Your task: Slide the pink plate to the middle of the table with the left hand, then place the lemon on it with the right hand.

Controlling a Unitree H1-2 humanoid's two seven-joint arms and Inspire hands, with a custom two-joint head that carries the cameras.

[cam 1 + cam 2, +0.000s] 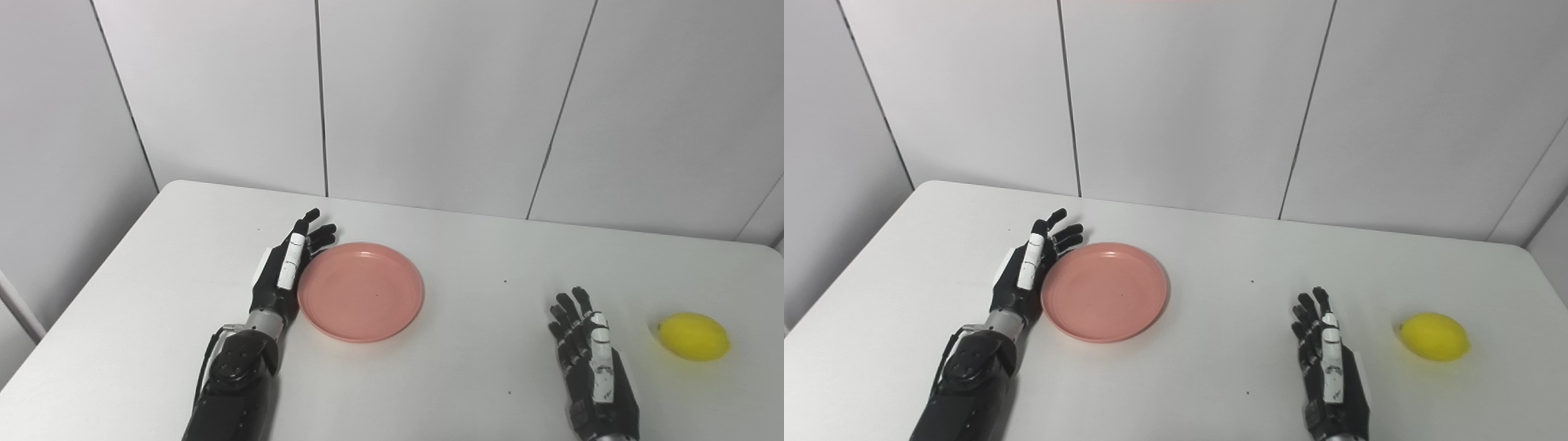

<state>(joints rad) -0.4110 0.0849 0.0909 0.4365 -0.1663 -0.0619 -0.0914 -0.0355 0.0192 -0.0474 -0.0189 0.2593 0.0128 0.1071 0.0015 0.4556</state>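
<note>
Left hand [283,272] stands edge-on, fingers straight and spread, pressed to the left rim of the pink plate [361,290], left of frame centre. The push goes rightward. Right hand [591,361] waits, fingers loose, lemon [693,335] just right.

A round, shallow pink plastic plate [361,291] sits on the white table [429,380], and everything else is easiest placed from it. Right against the plate's left rim stands the robot's black left hand [285,266], held edge-on with its fingers straight and spread a little, holding nothing; whether it actually presses the rim I cannot tell. Well to the right of the plate and nearer the table's front edge, the black right hand [589,361] has its fingers extended and apart, empty. Farther right of the plate, just beyond that hand, lies a smooth yellow lemon [694,335] on its side.
</note>
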